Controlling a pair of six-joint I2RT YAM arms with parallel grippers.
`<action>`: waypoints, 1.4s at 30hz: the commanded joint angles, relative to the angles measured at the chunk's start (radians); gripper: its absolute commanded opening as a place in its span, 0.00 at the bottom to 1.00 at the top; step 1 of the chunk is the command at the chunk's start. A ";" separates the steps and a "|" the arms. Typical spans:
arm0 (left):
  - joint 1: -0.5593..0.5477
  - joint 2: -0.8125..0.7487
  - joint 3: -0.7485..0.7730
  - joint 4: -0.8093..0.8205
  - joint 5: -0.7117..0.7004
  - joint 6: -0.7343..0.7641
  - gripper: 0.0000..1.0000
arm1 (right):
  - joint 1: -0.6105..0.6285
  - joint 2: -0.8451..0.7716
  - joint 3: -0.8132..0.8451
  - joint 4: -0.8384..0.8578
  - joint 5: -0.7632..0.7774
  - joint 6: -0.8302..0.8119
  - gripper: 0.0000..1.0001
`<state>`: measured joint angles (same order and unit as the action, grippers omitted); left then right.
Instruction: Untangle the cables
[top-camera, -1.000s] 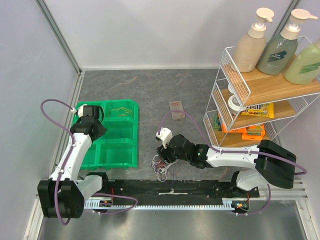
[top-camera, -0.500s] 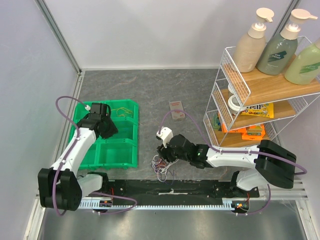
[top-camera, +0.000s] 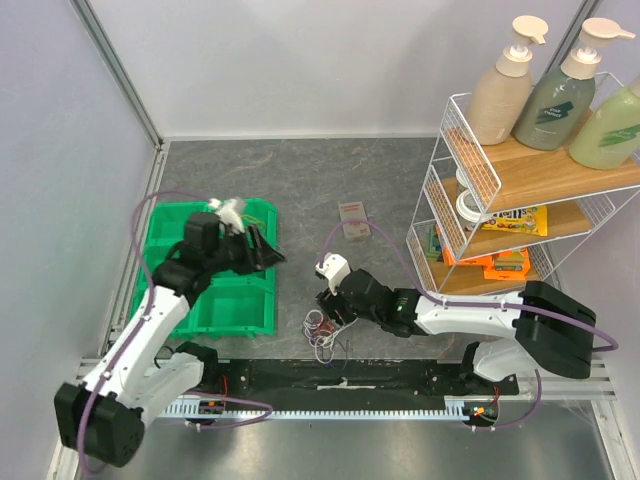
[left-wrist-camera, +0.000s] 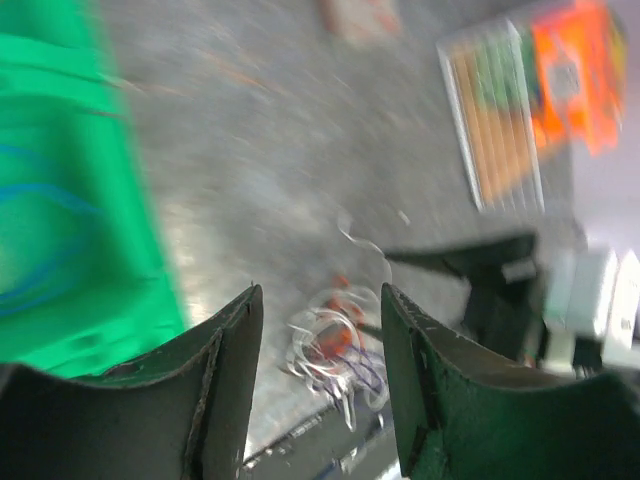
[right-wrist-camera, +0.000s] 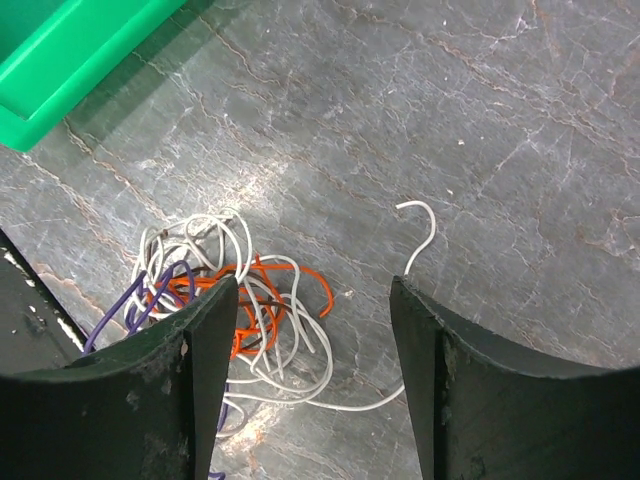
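The cables (top-camera: 322, 330) lie as a tangle of white, orange and purple wires on the grey floor, close to the black rail. My right gripper (top-camera: 335, 308) hovers just above them, open. In the right wrist view, the cables (right-wrist-camera: 235, 300) sit under the left finger of the right gripper (right-wrist-camera: 315, 285), and one white end curls free between the jaws. My left gripper (top-camera: 262, 250) hangs over the right edge of the green tray (top-camera: 215, 305), open and holding nothing. In the blurred left wrist view, the left gripper (left-wrist-camera: 320, 295) frames the distant cables (left-wrist-camera: 335, 345).
A white wire rack (top-camera: 500, 200) with pump bottles and snack packs stands at the right. A small pink pack (top-camera: 353, 218) lies on the floor behind the tangle. The black rail (top-camera: 330, 378) runs along the near edge. Faint blue lines show inside the tray (left-wrist-camera: 60, 200).
My left arm has swung right from the tray's back left to its right edge, and its jaws have opened. The right gripper stayed over the tangle and opened a little wider.
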<state>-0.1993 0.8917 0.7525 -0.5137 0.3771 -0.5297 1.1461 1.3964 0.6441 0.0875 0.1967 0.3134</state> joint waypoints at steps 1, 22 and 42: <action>-0.275 0.030 -0.070 0.243 0.191 -0.012 0.57 | 0.001 -0.069 -0.009 -0.009 0.010 -0.008 0.70; -0.726 0.087 -0.174 0.123 -0.289 -0.332 0.77 | 0.000 -0.358 -0.143 -0.172 0.090 0.055 0.71; -0.733 0.184 -0.147 0.129 -0.191 -0.305 0.29 | 0.000 -0.266 -0.116 -0.095 0.041 0.036 0.72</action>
<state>-0.9287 1.0637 0.5507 -0.4099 0.1604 -0.8928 1.1461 1.1221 0.4999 -0.0563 0.2546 0.3561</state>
